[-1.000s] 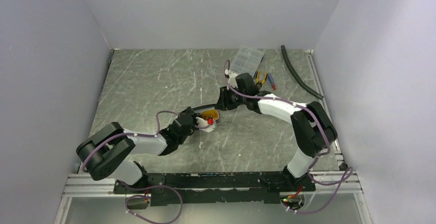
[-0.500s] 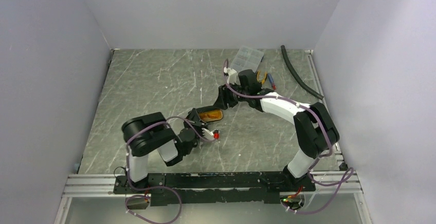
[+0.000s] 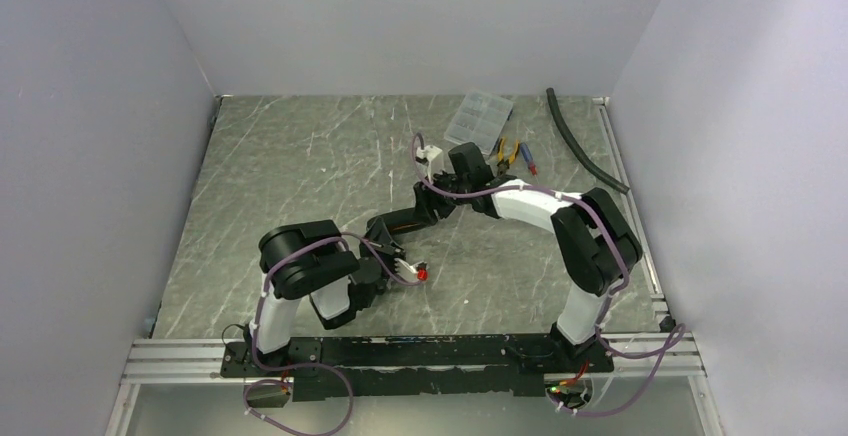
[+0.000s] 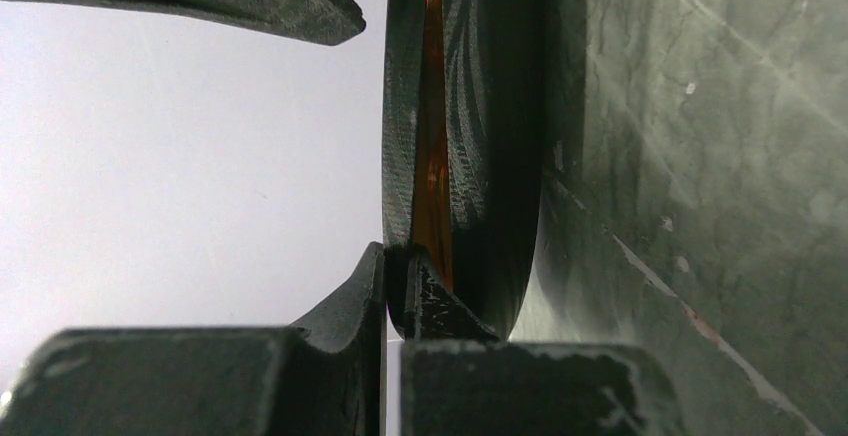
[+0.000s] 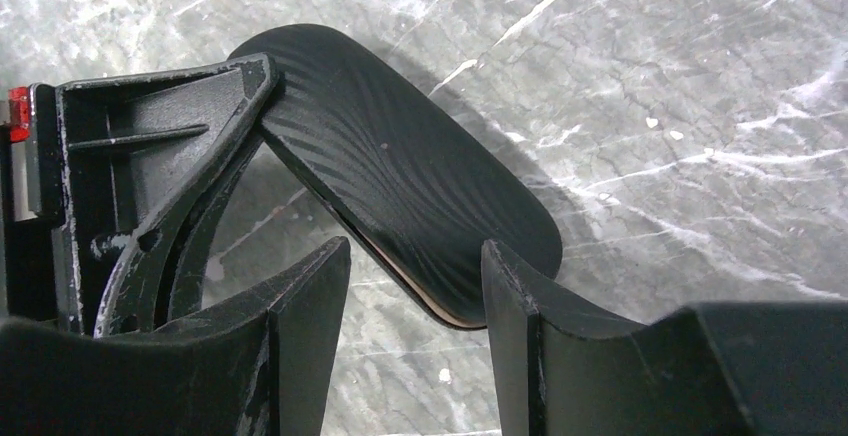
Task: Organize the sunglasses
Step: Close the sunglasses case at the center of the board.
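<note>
On grey marble table (image 3: 300,156), dark glasses case (image 5: 400,186) is almost shut betw. both arms. R gripper (image 5: 415,249) stands half open astride its end; L gripper (image 4: 393,256) is pinched on the case rim. Inside sit the sunglasses (image 4: 432,176), only orange sliver visible.

Both arms reach inward; left gripper (image 4: 388,261) pinched, right gripper (image 5: 415,256) spread.

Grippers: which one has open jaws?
The right gripper: its jaws stand apart, straddling the black oblong glasses case; the left gripper pinches the case's edge.
</note>
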`<move>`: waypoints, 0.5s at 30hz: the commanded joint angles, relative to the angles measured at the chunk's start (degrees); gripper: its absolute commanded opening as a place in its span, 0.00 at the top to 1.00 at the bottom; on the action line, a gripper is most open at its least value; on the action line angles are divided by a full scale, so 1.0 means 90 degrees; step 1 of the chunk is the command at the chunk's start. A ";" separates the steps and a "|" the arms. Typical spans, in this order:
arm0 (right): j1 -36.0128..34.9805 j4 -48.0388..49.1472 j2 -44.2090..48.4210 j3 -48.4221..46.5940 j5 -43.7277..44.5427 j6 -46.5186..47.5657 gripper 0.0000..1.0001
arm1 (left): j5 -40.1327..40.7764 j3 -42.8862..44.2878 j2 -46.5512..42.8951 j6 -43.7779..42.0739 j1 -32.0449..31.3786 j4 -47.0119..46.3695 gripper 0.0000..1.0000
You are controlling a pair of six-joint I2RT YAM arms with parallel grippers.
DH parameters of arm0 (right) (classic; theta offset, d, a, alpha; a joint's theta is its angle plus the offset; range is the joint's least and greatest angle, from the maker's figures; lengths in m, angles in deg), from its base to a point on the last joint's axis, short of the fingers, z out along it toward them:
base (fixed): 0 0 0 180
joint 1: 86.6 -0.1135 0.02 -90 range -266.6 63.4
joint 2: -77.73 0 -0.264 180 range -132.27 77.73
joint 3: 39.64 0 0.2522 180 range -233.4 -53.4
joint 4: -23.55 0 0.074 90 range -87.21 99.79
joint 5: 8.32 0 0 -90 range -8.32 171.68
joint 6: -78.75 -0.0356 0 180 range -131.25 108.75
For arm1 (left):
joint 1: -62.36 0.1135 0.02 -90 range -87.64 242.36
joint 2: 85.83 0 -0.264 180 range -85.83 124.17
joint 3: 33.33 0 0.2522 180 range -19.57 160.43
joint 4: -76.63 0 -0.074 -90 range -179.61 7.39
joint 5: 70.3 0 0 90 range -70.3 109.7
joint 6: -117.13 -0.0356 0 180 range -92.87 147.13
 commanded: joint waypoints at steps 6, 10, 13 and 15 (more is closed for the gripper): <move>-0.0069 -0.0083 -0.0087 -0.0192 0.0367 0.0425 0.42 | -0.0076 -0.0210 -0.0354 0.0066 -0.0035 0.0419 0.63; -0.0106 0.0001 -0.0097 -0.0007 0.0554 0.0316 0.43 | -0.0175 -0.0116 -0.1425 0.0719 -0.0033 0.1888 0.49; -0.0120 0.0016 -0.0071 0.0176 0.0631 0.0186 0.43 | -0.0474 0.0063 -0.2574 0.1727 -0.0031 0.3802 0.42; -0.0127 0.0170 -0.0015 0.0303 0.0652 0.0145 0.43 | -0.0794 0.0246 -0.3401 0.2290 -0.0019 0.5228 0.40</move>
